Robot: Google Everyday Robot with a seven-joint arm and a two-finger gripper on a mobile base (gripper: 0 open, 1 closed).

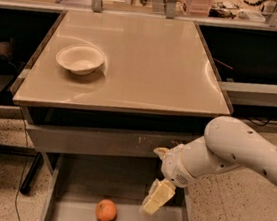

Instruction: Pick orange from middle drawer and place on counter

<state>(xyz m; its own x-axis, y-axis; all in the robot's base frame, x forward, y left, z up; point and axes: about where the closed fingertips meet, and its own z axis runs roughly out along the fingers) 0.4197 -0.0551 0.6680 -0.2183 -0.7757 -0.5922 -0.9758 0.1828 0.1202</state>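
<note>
The orange (106, 211) lies on the flat floor of the open middle drawer (70, 215) at the bottom of the camera view. My gripper (155, 200) hangs over the drawer, a short way to the right of the orange and a little above it, apart from it. The white arm (244, 150) reaches in from the right. The beige counter (150, 58) sits above the drawer.
A white bowl (80, 58) stands on the counter's left part. The grey drawer front with pale scratches (99, 140) is just under the counter edge. Shelves and clutter line the back; a black cable runs on the floor at the left.
</note>
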